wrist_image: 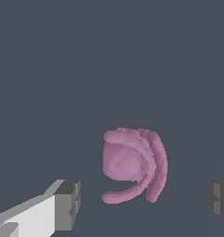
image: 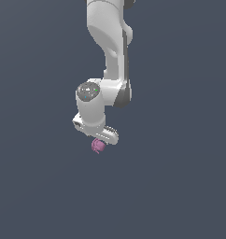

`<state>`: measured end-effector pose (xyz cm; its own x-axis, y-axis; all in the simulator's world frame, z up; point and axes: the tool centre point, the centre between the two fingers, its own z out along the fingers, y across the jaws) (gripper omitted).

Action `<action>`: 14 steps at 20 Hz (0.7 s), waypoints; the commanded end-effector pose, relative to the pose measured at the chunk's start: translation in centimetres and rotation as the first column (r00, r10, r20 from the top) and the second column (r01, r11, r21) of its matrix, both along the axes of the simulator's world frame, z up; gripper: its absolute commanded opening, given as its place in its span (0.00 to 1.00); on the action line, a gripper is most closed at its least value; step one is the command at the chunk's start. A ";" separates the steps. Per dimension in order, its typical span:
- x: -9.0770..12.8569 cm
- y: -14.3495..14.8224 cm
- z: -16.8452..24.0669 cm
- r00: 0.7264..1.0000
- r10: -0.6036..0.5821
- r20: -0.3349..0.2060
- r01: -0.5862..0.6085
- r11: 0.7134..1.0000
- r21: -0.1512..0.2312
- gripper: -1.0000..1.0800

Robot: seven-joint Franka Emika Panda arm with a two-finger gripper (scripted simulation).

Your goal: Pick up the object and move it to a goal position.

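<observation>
The object (wrist_image: 132, 164) is a small pink-purple lumpy, roundish thing with curved ribs. In the wrist view it lies between my two grey fingertips (wrist_image: 67, 203), with open space on both sides. My gripper (wrist_image: 144, 203) is open and still above it, touching nothing. In the exterior view the object (image: 98, 145) peeks out just below the white hand, and the gripper (image: 100, 142) itself is mostly hidden by the hand, seen from above.
The ground is a plain dark grey-blue surface (image: 180, 186). The white arm (image: 110, 46) comes down from the top of the exterior view. Nothing else shows.
</observation>
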<state>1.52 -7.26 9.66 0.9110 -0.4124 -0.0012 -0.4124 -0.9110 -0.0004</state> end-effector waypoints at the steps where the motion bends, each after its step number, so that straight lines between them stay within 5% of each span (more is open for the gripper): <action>1: 0.1 -0.3 -0.4 1.000 -0.025 0.001 0.025 1.000 -0.001 0.96; 14: 0.0 -0.4 -3.6 1.000 -0.032 0.001 0.032 1.000 -0.001 0.96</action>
<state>1.55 -7.64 6.96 0.8980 -0.4400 0.0007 -0.4400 -0.8980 -0.0003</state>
